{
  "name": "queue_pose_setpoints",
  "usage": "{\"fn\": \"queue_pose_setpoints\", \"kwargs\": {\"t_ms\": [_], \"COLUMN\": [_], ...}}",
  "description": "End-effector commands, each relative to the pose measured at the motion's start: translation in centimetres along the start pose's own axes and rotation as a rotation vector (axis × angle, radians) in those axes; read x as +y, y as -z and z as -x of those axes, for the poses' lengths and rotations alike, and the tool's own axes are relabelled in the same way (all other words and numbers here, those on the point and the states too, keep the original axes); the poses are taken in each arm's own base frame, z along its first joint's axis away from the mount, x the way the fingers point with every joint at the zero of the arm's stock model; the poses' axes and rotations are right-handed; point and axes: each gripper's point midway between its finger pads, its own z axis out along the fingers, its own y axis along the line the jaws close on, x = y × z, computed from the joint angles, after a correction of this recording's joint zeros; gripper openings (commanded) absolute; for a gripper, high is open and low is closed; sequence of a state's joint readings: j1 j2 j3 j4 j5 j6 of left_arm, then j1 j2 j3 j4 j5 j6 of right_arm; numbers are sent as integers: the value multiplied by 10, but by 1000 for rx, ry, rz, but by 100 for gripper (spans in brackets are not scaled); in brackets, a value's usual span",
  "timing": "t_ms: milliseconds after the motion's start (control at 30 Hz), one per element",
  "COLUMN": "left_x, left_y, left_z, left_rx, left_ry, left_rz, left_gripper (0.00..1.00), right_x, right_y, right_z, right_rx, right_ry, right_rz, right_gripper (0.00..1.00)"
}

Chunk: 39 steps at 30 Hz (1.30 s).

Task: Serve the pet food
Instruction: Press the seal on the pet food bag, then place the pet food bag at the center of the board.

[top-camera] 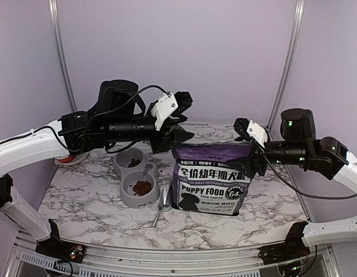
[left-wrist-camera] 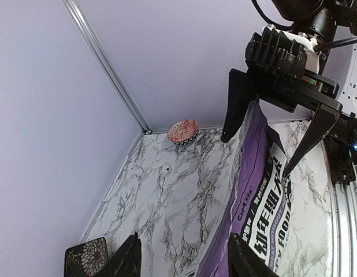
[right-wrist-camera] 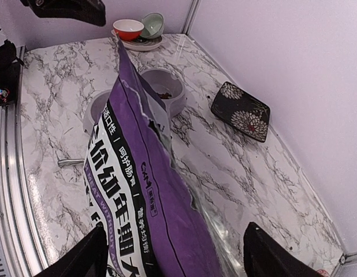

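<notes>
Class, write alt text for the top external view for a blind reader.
A purple-and-white bag stands upright on a marble table, the left end effector and right end effector open by its top corners. Left of it, a grey double bowl holds pet food; a scoop lies between them.

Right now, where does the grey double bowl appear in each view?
Top external: grey double bowl left of centre, left of the purple bag.
Left wrist: not in it.
Right wrist: grey double bowl upper middle, behind the bag's top.
Shared landmark: the purple bag, in all three.
</notes>
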State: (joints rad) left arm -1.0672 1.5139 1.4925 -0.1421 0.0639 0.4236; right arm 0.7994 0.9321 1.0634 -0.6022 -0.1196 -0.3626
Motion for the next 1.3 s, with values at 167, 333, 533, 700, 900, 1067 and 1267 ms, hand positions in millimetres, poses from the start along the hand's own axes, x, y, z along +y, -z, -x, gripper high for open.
{"fn": "queue_pose_setpoints", "kwargs": {"t_ms": [167, 333, 533, 700, 900, 1067, 1267], "left_x": [9, -9, -18, -28, -27, -23, -15], "left_y": [37, 38, 20, 4, -14, -21, -8], "left_z": [-9, -22, -33, -36, -46, -47, -50], "left_rx": [-33, -36, -34, -41, -14, -12, -4], "left_ry": [74, 130, 152, 110, 59, 41, 73], "left_rz": [74, 1, -36, -121, -146, -144, -78], "left_gripper": [53, 54, 61, 61, 56, 45, 58], "right_x": [-43, -27, -6, -6, -5, -29, -49], "right_y": [40, 44, 57, 54, 56, 62, 68], "right_z": [45, 69, 93, 92, 89, 78, 43], "right_rx": [-170, -265, -378, -365, -358, -271, -118], "right_ry": [-34, 1, 45, 45, 40, 20, -83], "right_rz": [-218, -114, 8, 12, 10, -128, -239], "right_gripper": [100, 100, 100, 100, 100, 100, 100]}}
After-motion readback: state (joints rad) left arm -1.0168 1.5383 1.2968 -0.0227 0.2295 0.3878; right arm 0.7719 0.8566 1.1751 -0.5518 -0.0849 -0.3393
